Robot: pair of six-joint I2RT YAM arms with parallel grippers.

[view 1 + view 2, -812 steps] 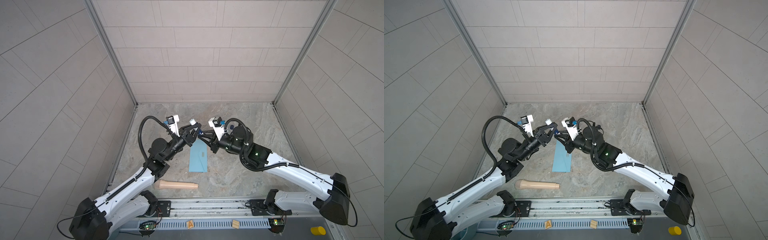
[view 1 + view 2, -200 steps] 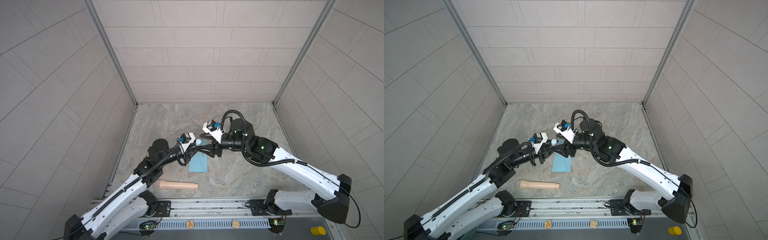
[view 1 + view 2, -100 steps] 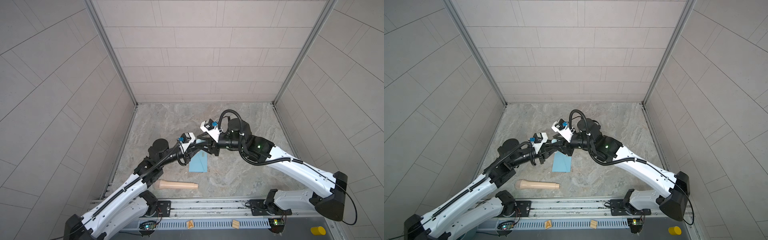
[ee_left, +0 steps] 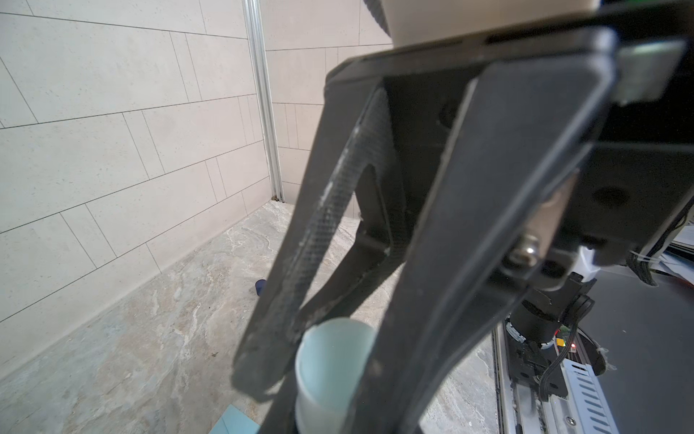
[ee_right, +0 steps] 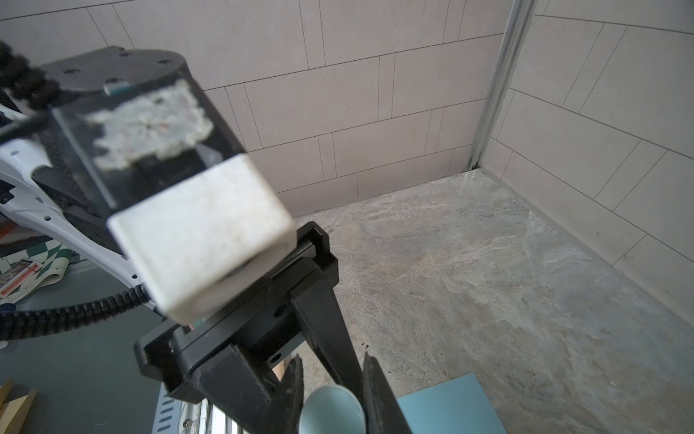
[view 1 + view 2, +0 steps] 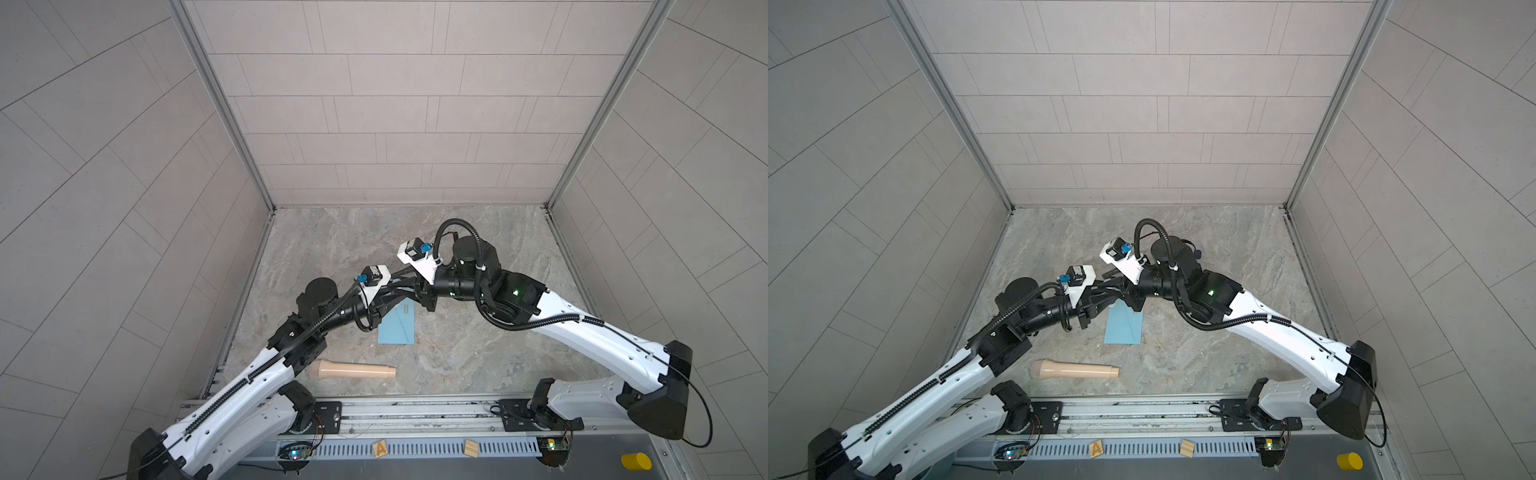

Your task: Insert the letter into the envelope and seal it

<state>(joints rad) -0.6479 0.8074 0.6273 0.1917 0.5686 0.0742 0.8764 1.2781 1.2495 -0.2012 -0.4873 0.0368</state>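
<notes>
1. Tiled booth walls all round and a grey marble-look floor (image 6: 478,353). I'm driving this remotely, so this is only what my feeds show.
2. The envelope (image 6: 399,330) lies flat mid-floor. Its near end is in plain sight and its far end is tucked under the two grippers.
3. The letter doesn't show in any view, and there's no white sheet on the floor. My guess is it's inside the envelope, but I can't confirm that.
4. Both arms meet just above the envelope's far end, around a pale tube (image 4: 332,360). Given the sealing job, I'd bet it's a glue stick.
5. A small dark blue cap (image 4: 260,287) sits on the far floor, well apart from the tube. It looks like the tube's lid, so it's uncapped.
6. The left gripper (image 6: 1121,292) is mostly closed and seems to have the tube by its body.
7. The right gripper (image 4: 319,387) has its fingers (image 5: 375,390) pressed in on either side of the tube, narrow and gripping as far as I can see.
8. I can't tell if the flap is open or down, because the arms cover that end.
9. A beige club-shaped tool (image 6: 353,370) lies near the front, clear of the envelope and untouched.
10. My read is that insertion is probably done and sealing isn't. What's left is glue on the flap, folding it down and pressing.
</notes>
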